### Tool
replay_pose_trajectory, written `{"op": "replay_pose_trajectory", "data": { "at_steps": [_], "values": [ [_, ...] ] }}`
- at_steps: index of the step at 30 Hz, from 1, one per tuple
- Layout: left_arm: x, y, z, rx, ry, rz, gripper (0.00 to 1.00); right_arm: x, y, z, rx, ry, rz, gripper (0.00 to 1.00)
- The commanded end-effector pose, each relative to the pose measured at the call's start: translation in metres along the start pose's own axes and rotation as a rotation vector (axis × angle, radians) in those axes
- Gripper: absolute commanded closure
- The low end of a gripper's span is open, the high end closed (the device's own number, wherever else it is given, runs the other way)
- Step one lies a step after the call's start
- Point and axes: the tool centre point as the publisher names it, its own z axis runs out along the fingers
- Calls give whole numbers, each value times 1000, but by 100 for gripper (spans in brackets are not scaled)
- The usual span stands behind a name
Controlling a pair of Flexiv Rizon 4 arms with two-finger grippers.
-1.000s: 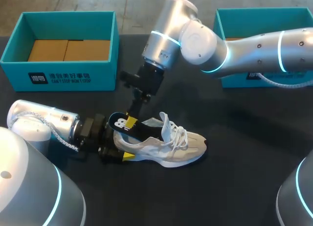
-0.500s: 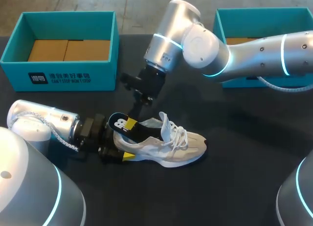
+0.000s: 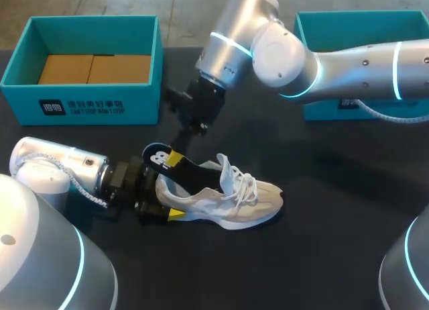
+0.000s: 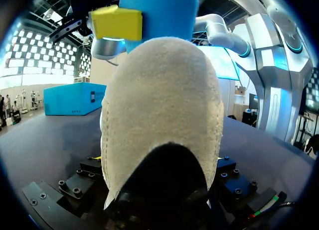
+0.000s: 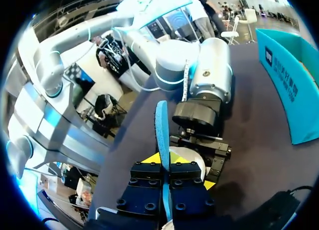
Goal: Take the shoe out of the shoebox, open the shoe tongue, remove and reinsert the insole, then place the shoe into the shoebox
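The left end effector (image 3: 165, 200) is clamped on the heel of the white sneaker (image 3: 236, 202) lying on the tabletop (image 3: 335, 229); beyond, the right end effector (image 3: 173, 159) pinches the half-raised blue insole (image 3: 188, 176). The pull should follow the insole's slant, heel pinned firm, avoiding buckling.

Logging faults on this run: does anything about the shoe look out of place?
Only the insole, sticking up askew out of the shoe at its heel opening, pinched in the right claw. The left claw grips the shoe's heel on the table. That fits insole removal; no damage shows.
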Motion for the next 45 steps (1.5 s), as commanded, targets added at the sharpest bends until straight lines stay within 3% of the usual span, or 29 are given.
{"op": "replay_pose_trajectory", "data": {
  "at_steps": [1, 13, 33, 39, 45],
  "values": [
    [-1, 4, 0, 0, -1, 0, 100, 14, 0, -14, -22, -65, -16, 100],
    [-1, 4, 0, 0, -1, 0, 100, 24, 27, -49, -90, -215, -96, 100],
    [-1, 4, 0, 0, -1, 0, 100, 34, 64, -83, -250, -457, -173, 100],
    [-1, 4, 0, 0, -1, 0, 100, 51, 84, -116, -258, -546, -107, 100],
    [-1, 4, 0, 0, -1, 0, 100, 51, 84, -116, -258, -546, -107, 100]
  ]
}}
